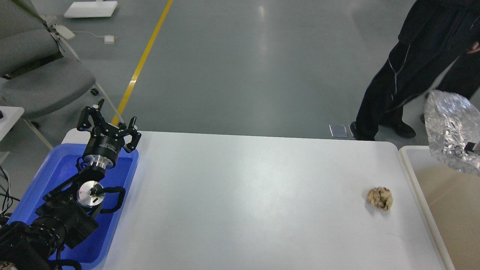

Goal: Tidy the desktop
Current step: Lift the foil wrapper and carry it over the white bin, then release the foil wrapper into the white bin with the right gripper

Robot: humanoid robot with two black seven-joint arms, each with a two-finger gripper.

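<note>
The white desktop (243,195) fills the middle of the head view. A crumpled tan paper ball (380,198) lies on it near the right edge. My left gripper (111,120) is open and empty, raised over the far end of the blue tray (45,176), far from the ball. A crinkled silver foil bag (450,131) sits over the far corner of the cream-white bin (412,176) at the right edge. A small light and dark part (473,147) at that edge touches the bag; it looks like my right gripper, mostly out of view.
A person in dark clothes (405,67) stands beyond the table's far right corner. Grey chairs (41,82) stand at the far left. A yellow line (144,56) runs along the grey floor.
</note>
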